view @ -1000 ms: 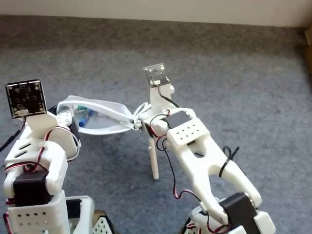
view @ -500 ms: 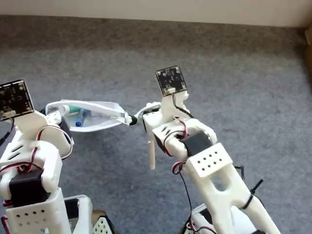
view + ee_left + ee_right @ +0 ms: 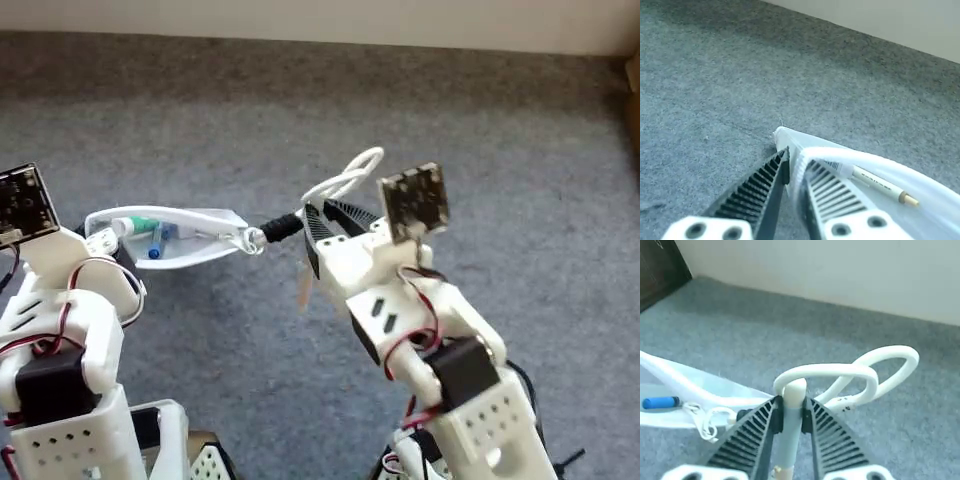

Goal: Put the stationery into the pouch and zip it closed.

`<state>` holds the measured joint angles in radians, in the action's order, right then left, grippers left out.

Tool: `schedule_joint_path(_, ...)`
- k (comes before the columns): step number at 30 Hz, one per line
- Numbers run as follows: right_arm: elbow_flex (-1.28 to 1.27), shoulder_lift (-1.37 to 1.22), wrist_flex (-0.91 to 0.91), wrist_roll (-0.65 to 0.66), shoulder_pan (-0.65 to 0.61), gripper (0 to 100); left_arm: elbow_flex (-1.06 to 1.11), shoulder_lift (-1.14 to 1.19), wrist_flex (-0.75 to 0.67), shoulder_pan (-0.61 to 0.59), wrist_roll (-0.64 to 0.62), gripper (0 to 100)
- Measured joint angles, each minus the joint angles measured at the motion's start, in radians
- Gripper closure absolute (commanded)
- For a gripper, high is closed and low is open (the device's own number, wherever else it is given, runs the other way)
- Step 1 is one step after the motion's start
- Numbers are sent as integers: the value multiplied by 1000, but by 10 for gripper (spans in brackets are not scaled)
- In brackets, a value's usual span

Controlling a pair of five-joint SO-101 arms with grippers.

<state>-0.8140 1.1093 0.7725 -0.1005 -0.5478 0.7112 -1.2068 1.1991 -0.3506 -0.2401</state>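
At centre-left, left gripper (image 3: 792, 159) pinches the limp clear plastic pouch (image 3: 200, 256) by its rim (likely firmest hold); right gripper (image 3: 792, 406) clamps a stiff white pen (image 3: 795, 389).

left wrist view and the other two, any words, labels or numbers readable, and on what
white pen inside the pouch: a dark label mark and a line of print, too blurred to read
white cord by the white stick in the right end effector: small dark marks, too small to read
no text in these views can be read
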Motion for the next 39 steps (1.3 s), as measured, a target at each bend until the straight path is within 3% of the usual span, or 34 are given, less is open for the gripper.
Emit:
schedule_joint_path(18,2,443,2,0,-69,994,0,0,0,0,0,983)
schedule_joint_path(28,2,580,2,0,-227,994,0,0,0,2,-2,983)
schedule_joint_path(39,2,585,235,43,-281,994,0,0,0,3,-2,983)
